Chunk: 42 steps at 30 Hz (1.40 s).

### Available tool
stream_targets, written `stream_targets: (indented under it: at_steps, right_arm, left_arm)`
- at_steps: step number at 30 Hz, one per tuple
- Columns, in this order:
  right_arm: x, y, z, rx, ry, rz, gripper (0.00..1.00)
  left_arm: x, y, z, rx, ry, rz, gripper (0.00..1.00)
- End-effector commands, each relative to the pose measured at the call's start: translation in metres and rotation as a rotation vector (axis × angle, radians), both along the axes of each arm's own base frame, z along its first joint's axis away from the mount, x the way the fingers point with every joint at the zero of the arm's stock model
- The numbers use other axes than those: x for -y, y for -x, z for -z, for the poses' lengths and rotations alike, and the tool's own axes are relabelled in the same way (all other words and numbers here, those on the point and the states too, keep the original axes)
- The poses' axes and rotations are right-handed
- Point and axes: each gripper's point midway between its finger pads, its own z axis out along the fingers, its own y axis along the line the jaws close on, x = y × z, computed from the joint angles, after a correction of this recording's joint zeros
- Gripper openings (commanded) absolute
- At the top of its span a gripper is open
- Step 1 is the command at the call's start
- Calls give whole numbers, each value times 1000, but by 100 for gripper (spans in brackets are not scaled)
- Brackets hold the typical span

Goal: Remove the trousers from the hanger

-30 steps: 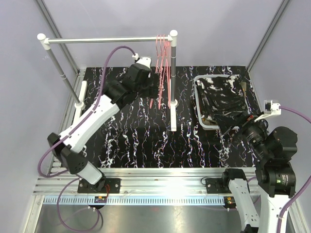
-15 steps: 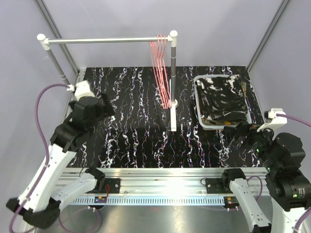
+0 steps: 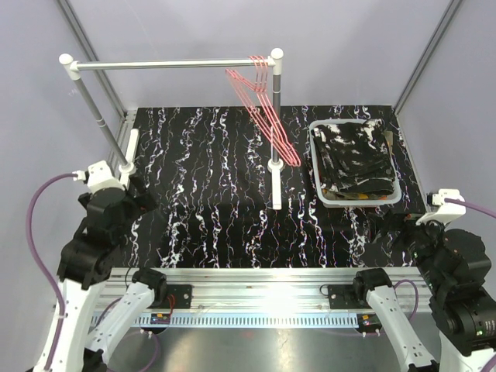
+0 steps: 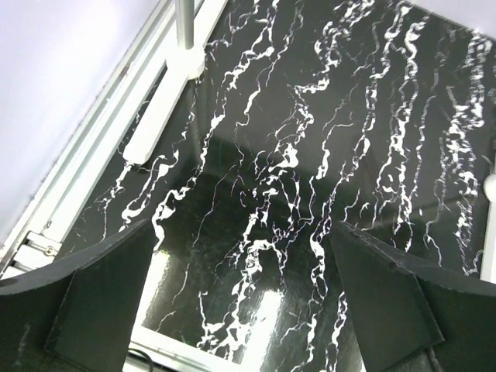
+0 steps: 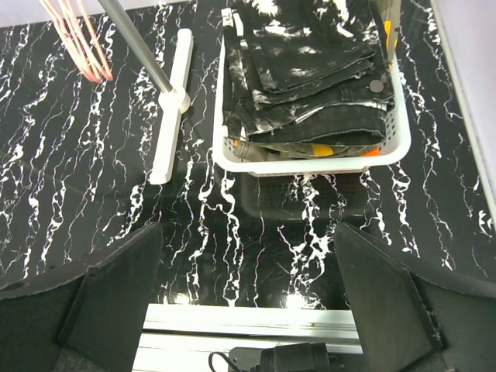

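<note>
Several empty pink hangers (image 3: pixel 267 116) hang at the right end of the rail (image 3: pixel 170 65), slanted toward the right; their tips (image 5: pixel 77 39) show in the right wrist view. The black trousers with white speckles (image 3: pixel 356 151) (image 5: pixel 310 70) lie folded on top in the white basket (image 3: pixel 360 200). Beneath them a strip of orange cloth (image 5: pixel 370 152) peeks out at the basket's front wall (image 5: pixel 310 164). My left gripper (image 3: pixel 143 203) (image 4: pixel 240 226) is open and empty over the mat's near-left corner. My right gripper (image 3: pixel 387 229) (image 5: pixel 248 229) is open and empty, just in front of the basket.
The rack's right post stands on a white foot (image 3: pixel 276 186) (image 5: pixel 172 108) mid-mat. Its left post and foot (image 3: pixel 128 155) (image 4: pixel 184 39) are along the left edge. The marbled black mat (image 3: pixel 217 209) ends at the metal rail (image 3: pixel 263 279) by the arm bases.
My left arm has pulled back from the hangers to the near-left corner, its gripper opening. The hangers have swung out to the right. My right arm has drawn back from the basket.
</note>
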Motion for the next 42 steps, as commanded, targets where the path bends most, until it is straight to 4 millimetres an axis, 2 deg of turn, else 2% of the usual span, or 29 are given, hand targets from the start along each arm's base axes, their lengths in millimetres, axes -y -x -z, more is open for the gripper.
stream_targets:
  at_steps: [1, 11, 19, 24, 30, 42]
  right_arm:
    - [8, 8, -10, 38, 25, 19, 100]
    - [15, 11, -11, 47, 32, 51, 99]
    - [16, 9, -10, 57, 51, 53, 99]
    - [15, 6, -9, 51, 51, 49, 99]
    - [2, 1, -6, 59, 20, -10, 99]
    - [3, -7, -3, 52, 27, -1, 99]
  left_arm:
    - [3, 16, -14, 35, -2, 71, 99]
    - [3, 54, -15, 23, -14, 168, 99]
    - [7, 66, -26, 111, -9, 228, 99]
    - [11, 68, -31, 161, 0, 260, 99]
    - [13, 61, -24, 139, 3, 258, 99]
    - [29, 48, -28, 179, 56, 299, 99]
